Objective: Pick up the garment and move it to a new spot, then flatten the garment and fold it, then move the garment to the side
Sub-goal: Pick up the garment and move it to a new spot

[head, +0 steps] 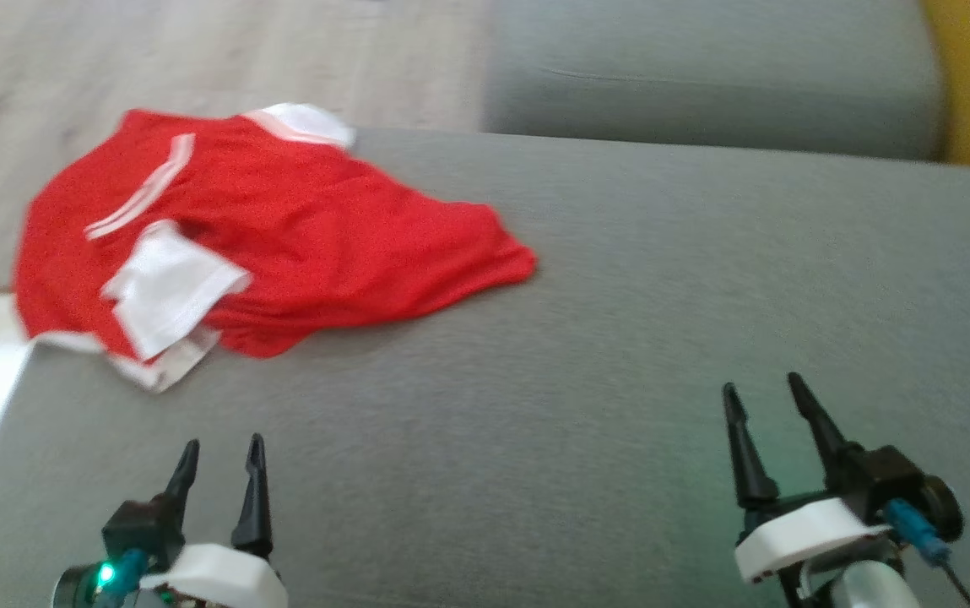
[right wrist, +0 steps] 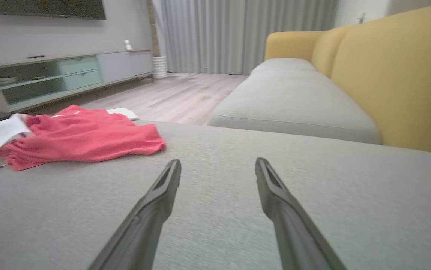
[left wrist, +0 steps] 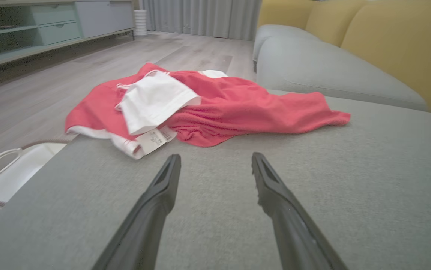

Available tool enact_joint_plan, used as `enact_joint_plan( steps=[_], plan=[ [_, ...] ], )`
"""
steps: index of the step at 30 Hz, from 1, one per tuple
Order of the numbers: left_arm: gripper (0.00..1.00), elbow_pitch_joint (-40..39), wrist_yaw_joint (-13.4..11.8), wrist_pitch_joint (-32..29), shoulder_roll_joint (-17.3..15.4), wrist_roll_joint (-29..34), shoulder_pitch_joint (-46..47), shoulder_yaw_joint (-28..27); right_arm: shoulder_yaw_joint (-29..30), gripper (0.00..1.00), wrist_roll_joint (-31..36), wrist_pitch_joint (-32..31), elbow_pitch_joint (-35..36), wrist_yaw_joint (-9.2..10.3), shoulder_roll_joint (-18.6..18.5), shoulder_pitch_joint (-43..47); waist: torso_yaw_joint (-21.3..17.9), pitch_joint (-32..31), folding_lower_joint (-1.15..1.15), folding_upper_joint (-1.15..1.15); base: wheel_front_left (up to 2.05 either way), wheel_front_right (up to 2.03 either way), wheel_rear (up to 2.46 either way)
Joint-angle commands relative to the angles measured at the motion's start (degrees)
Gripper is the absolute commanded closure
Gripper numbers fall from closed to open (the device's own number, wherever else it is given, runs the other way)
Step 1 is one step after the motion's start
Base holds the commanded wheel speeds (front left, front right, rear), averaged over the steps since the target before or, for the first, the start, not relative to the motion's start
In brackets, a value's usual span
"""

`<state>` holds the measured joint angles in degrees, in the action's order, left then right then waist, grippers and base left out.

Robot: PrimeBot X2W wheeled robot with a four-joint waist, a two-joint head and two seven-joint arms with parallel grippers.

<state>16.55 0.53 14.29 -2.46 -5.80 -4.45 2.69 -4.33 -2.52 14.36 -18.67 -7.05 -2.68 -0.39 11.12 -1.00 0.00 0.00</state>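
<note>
1. Garment [head: 299, 228], red with white trim, lies crumpled at ten o'clock on the grey cushion [head: 620, 355], overlapping its far-left edge; bare cushion spreads from twelve to four o'clock.
2. Left gripper [head: 223, 447] at seven o'clock and right gripper [head: 761, 384] at five o'clock: both jaws wide, holding nothing.
3. White basket [left wrist: 1, 165] sits on the floor at nine o'clock, contents hidden.

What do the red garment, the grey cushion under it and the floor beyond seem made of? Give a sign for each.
Red-and-white garment: soft matt cloth, probably knit; it drapes and wrinkles.
Grey seat cushion: matt woven upholstery; fine flecked texture.
Pale plank floor: wood or laminate, low sheen; grain and seams.
</note>
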Motion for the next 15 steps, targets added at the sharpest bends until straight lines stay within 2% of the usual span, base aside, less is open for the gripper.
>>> enact_joint_plan(
  steps=[1, 7, 15],
  plan=[
    [0.0, -1.4, 0.0, 0.7, -0.7, -0.5, 1.2, -2.6, -2.3, 0.0, -0.3, 0.6, 1.5, -0.44, -0.2, -2.2, 5.4, -0.5, 0.0, 0.0, 0.0, 0.0, 0.0],
    [0.0, -2.3, -0.2, 0.7, -0.9, -0.7, -0.6, -4.0, -4.1, 0.0, -0.9, 0.6, 1.0, -0.44, -0.2, -3.4, 7.7, -0.1, 0.0, 0.0, 0.0, 0.0, 0.0],
    [0.0, -4.7, 1.4, 0.7, -1.3, -2.6, 4.4, -5.0, -4.7, 0.0, -0.1, 0.6, 1.2, -0.44, -0.5, -4.9, 5.1, 5.1, 0.0, 0.0, 0.0, 0.0, 0.0]
  ],
)
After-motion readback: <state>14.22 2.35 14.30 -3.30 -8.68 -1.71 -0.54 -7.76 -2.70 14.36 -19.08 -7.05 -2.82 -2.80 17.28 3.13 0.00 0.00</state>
